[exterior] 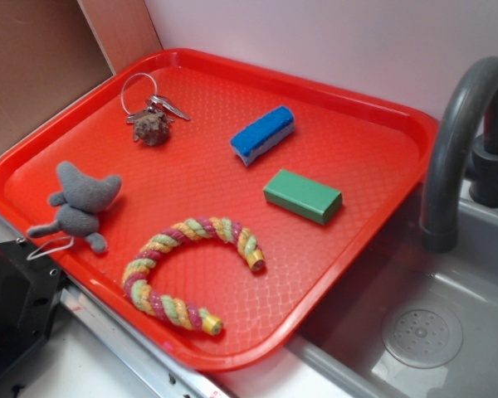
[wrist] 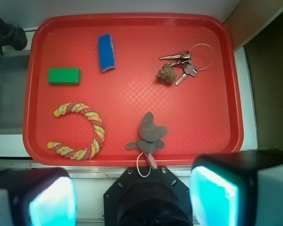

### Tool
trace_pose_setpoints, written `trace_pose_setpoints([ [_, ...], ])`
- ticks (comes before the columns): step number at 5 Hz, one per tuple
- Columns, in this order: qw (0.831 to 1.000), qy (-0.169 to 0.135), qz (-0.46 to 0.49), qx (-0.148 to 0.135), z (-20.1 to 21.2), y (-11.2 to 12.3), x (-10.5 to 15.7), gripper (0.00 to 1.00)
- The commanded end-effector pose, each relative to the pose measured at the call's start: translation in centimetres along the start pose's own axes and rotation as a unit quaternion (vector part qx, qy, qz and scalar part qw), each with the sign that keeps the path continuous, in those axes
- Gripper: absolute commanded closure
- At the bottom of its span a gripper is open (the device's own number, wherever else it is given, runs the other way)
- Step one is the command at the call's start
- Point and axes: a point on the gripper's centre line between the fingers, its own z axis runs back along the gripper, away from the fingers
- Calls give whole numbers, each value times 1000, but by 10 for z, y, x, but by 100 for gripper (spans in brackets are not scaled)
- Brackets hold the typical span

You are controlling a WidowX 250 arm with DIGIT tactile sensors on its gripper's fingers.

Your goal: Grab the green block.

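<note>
The green block [exterior: 303, 196] lies flat on the red tray [exterior: 373, 141], near its right side and close to the sink. From the wrist view the green block [wrist: 64, 76] shows at the tray's left. My gripper [wrist: 132, 197] hangs high above the robot base, well short of the tray's near edge and far from the block. Its two cyan pads [wrist: 52, 202] stand wide apart with nothing between them. In the exterior view the gripper is out of sight.
On the tray [wrist: 132, 26] also lie a blue sponge [wrist: 106, 52], a braided rope ring [wrist: 80, 129], a grey plush mouse [wrist: 150, 133], keys on a ring [wrist: 185, 63] and a brown lump [wrist: 166, 74]. A grey faucet [exterior: 461, 133] and sink [exterior: 432, 323] stand beside it.
</note>
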Motion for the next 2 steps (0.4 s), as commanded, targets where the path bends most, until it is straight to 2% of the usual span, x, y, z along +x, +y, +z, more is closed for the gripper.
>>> trace_pose_setpoints([
  [1, 1000, 0, 0, 0, 0, 0, 0, 0],
  [2, 995, -38, -88, 18, -9, -9, 18, 0],
])
